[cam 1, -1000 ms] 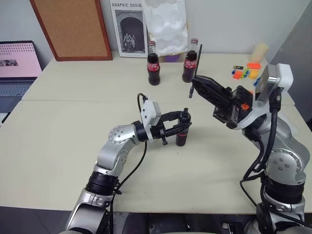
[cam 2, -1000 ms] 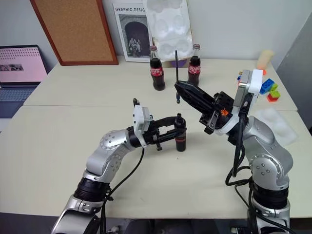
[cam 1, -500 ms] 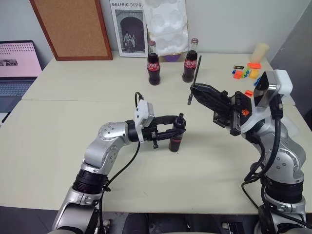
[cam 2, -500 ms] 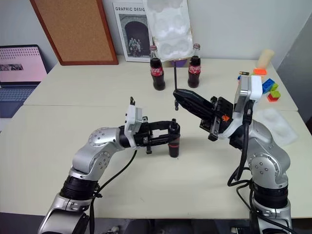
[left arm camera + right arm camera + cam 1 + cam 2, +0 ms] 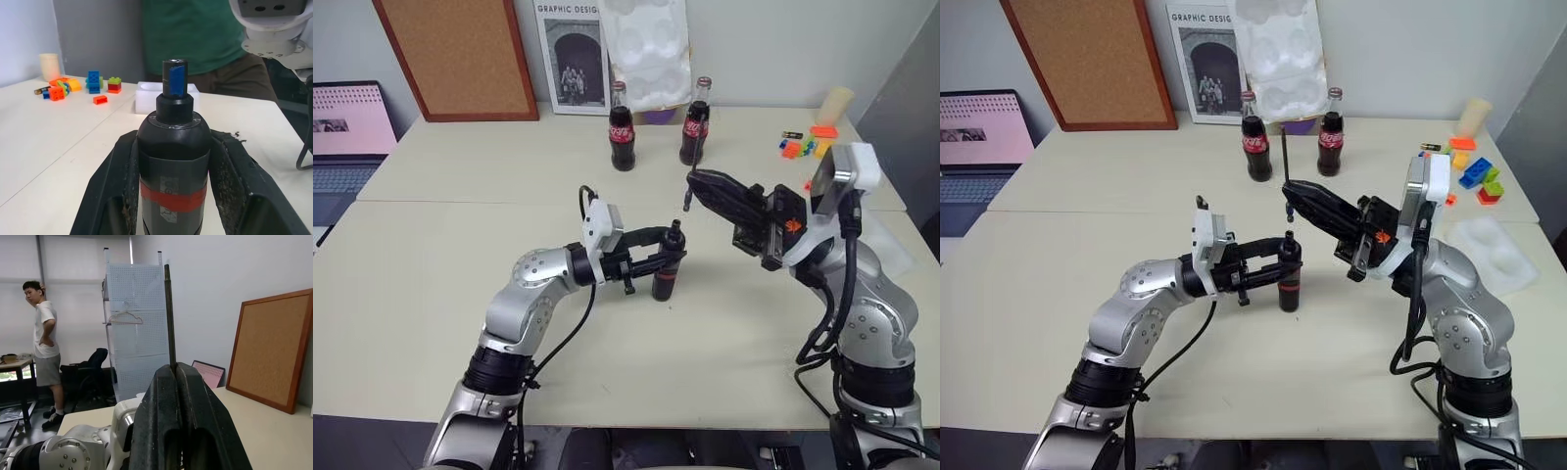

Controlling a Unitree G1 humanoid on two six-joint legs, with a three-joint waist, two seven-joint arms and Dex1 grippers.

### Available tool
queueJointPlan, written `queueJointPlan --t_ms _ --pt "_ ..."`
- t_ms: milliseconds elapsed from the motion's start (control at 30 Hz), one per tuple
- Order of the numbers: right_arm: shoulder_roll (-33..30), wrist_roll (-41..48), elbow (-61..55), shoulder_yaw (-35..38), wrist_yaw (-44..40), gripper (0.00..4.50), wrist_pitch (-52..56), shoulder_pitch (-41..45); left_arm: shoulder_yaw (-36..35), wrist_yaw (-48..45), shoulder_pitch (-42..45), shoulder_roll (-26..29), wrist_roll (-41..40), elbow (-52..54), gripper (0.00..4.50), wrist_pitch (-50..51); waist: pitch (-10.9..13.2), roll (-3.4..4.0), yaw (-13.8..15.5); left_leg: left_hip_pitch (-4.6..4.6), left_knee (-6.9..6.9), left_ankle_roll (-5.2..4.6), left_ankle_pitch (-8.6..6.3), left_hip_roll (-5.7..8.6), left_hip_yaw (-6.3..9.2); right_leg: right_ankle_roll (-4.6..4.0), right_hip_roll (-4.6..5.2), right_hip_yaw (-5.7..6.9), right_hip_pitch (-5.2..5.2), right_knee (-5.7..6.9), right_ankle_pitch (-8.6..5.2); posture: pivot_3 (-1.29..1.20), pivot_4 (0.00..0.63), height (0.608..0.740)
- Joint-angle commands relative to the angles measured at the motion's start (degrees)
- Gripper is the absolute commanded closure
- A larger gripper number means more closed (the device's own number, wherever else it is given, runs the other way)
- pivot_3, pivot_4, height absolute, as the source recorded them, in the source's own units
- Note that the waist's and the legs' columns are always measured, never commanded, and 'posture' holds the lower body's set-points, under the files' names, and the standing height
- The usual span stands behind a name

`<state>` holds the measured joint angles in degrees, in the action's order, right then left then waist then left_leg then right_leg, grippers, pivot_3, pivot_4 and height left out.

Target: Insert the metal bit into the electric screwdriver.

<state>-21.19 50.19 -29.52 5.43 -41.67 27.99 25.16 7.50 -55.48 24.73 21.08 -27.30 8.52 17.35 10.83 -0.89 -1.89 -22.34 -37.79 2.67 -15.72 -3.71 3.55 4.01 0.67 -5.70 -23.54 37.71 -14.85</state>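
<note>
Left gripper [image 5: 1283, 266]: clamped on upright electric screwdriver [image 5: 1288, 282]
Right gripper [image 5: 1291, 188]: pinching metal bit [image 5: 1285, 166], now nearer, above its tip; insertion pending

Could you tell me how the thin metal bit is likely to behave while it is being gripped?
The metal bit looks stiff and straight, so probably won't bend. Pinched only near its middle by the right end effector, it may pivot or slip.

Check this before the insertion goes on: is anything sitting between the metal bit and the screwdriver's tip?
Nothing visible. The right gripper holds the metal bit upright, just above the electric screwdriver, which the left gripper holds upright. Only open air separates them.
</note>
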Motion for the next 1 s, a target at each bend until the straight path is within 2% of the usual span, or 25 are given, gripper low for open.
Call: queueJointPlan --t_ms 33,267,533,1000 --pt "-0.23 -0.13 -2.55 0.15 1.26 4.5 -1.04 -0.72 -0.46 0.58 0.14 -0.61 -1.15 2.92 2.88 -0.05 0.0 0.0 0.02 0.0 0.0 0.0 0.0 0.0 0.0 0.0 0.0 0.0 0.0 0.0 0.0 0.0 0.15 0.74" --pt "0.42 -3.91 -2.54 -0.45 5.58 4.5 -2.34 1.01 -1.06 5.02 1.94 -3.71 -0.2 2.99 2.88 -0.71 0.0 0.0 0.02 0.0 -0.03 0.0 0.0 0.01 0.0 0.0 0.0 0.0 0.0 0.02 0.0 0.0 0.15 0.74" --pt "0.23 -4.11 -3.08 -0.58 6.95 4.5 -2.56 0.79 -0.4 5.38 1.15 -3.88 -0.09 3.77 2.88 -0.89 0.0 0.0 0.01 -0.01 0.0 0.0 0.0 0.01 0.0 0.0 0.0 0.0 -0.01 0.0 0.0 0.0 0.15 0.74" --pt "-2.37 4.39 -0.2 1.5 -1.63 4.5 -0.85 -0.44 0.73 -4.92 1.12 0.31 -2.82 3.02 2.88 0.11 0.0 0.0 -0.01 -0.02 -0.01 0.0 0.0 0.01 -0.01 -0.01 0.0 0.0 -0.01 0.0 0.0 0.0 0.15 0.74"
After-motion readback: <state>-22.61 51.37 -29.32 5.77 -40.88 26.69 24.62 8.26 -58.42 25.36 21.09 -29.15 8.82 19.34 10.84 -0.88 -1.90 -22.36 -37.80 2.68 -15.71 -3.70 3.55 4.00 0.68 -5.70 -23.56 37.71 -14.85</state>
